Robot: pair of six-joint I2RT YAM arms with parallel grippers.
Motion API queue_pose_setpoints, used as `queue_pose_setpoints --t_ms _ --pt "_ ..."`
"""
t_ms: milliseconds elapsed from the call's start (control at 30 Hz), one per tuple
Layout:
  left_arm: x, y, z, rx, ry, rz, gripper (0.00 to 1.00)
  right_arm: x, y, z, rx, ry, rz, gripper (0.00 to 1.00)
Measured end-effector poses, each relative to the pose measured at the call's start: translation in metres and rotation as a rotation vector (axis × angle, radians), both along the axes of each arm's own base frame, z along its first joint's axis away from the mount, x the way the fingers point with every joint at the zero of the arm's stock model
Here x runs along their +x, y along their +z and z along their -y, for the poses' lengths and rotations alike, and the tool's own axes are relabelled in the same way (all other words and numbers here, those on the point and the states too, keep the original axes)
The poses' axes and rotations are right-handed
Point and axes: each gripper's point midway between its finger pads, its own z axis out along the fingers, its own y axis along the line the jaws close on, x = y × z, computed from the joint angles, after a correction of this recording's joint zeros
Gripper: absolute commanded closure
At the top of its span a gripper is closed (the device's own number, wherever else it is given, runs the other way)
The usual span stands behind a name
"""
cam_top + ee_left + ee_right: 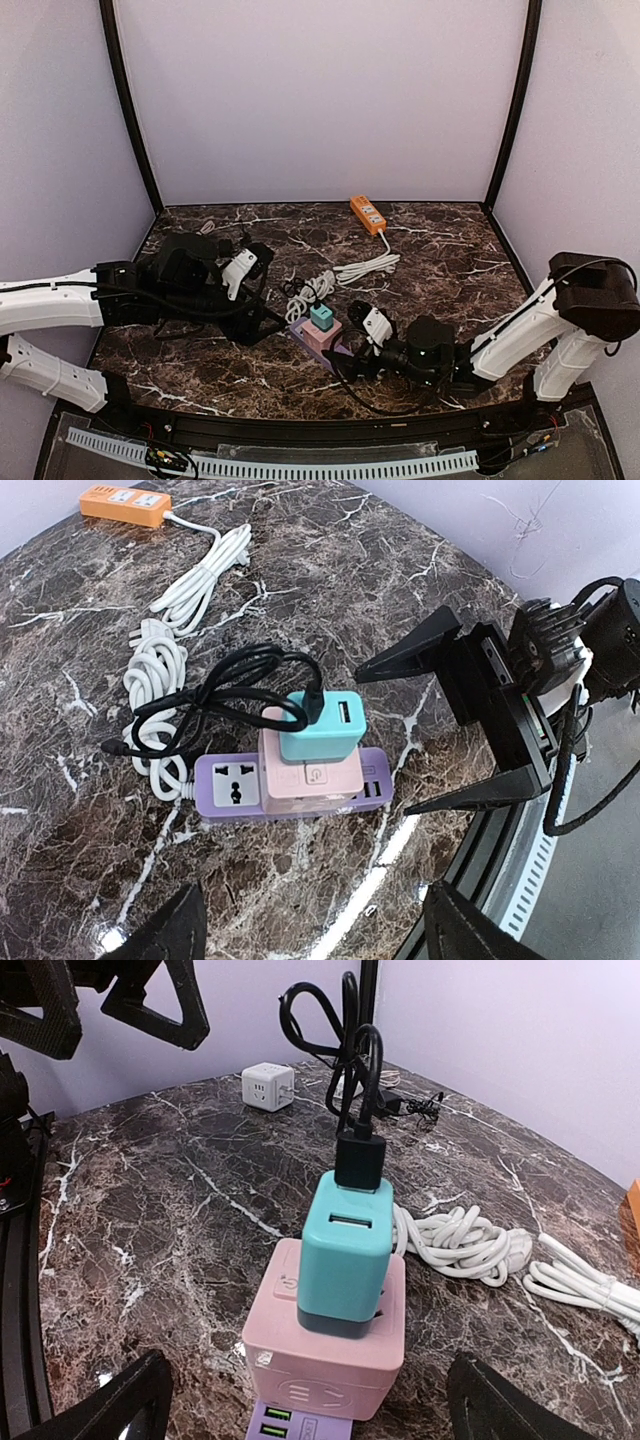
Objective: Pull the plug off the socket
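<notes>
Front-centre on the bench (440, 250) we have the teal plug (345, 1255), seated upright in a pink socket cube (330, 1355). That cube sits on a purple power strip (225, 785) lying flat. A black cable (215, 685) goes into the plug's top via a black connector and loops loosely beside it.

Right arm (520, 330): jaws wide open, low over the bench, just right of the pink cube, with the gap facing the plug. The wrist view shows one tip on each side of the cube. We see no contact with the plug or the cube.

Left arm (50, 300): jaws also spread open, gripping nothing. They hover to the left of the strip, pointed toward it and clear of everything.

A white cable bundle (150, 670) lies against the black loops, next to the strip. A second white bundle (200, 580) runs back to an orange power strip (368, 214) near the rear wall. A small white socket cube (268, 1087) sits far left, well apart from the rest.
</notes>
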Motion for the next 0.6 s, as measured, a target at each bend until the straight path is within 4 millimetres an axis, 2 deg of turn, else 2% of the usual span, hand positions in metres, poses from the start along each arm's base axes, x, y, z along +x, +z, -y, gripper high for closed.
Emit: queue_pose_setpoints --t_ms 267,600 --pt "-0.004 -0.003 0.014 0.006 -0.020 0.041 0.36 0.005 -0.012 -0.007 0.025 -0.010 0.040 0.09" --pt "0.010 -0.026 0.028 0.054 0.020 0.064 0.45 0.008 -0.023 -0.013 0.059 -0.012 0.067 0.19"
